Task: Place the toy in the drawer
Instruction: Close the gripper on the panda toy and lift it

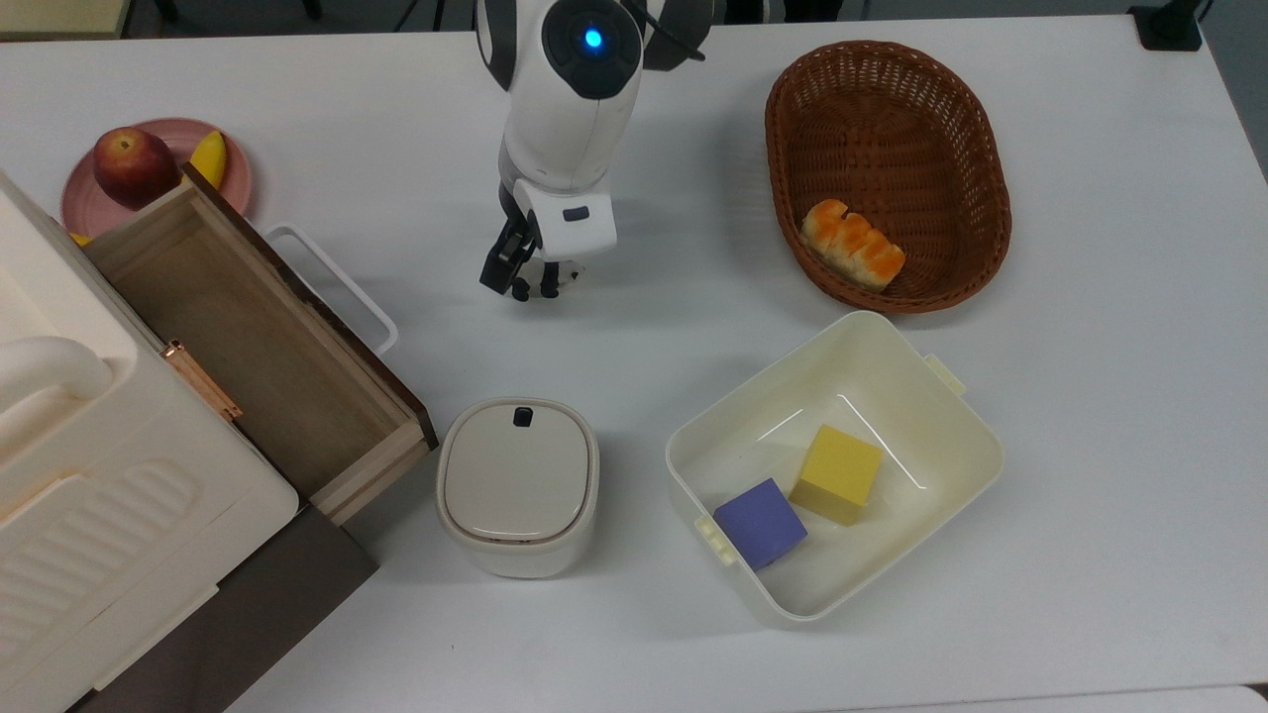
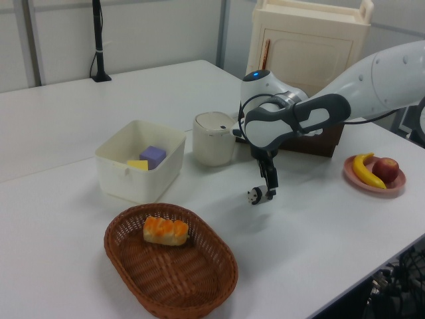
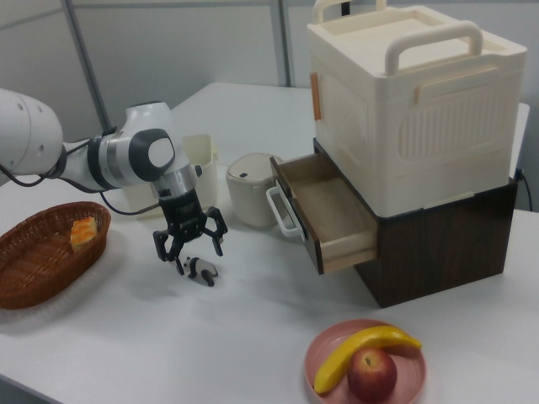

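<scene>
In the top view, going left to right, you have a pink plate (image 1: pixel 233 173) at the desk's (image 1: pixel 654 634) far left, carrying an apple (image 1: pixel 131 163) and a banana (image 1: pixel 208 156). Just beside it the drawer (image 1: pixel 258 342) stands pulled out from under a cream box (image 1: pixel 89 475); its wooden floor is bare, and its white handle (image 1: pixel 332 287) points toward the middle of the desk. Next comes a lidded cream bin (image 1: pixel 517 485), shut, so you cannot see inside.

Above the bin in the top view, your hand (image 1: pixel 532 280) hangs low over the toy (image 1: pixel 548 287), which stands on the desk well apart from the drawer. In the right view the hand (image 3: pixel 190 247) has its fingers (image 3: pixel 221 236) spread wide, one on each side above the toy (image 3: pixel 201 269), not pinching it. In the left view the toy (image 2: pixel 255 195) peeks out just beside the hand (image 2: pixel 267 191).

Further right, the cream tub (image 1: pixel 951 436) holds a purple cube (image 1: pixel 760 523) and a yellow cube (image 1: pixel 838 473), corners near each other. Above the tub in the top view, the wicker basket (image 1: pixel 892 109) holds one orange bread roll (image 1: pixel 853 245) against its lower wall.
</scene>
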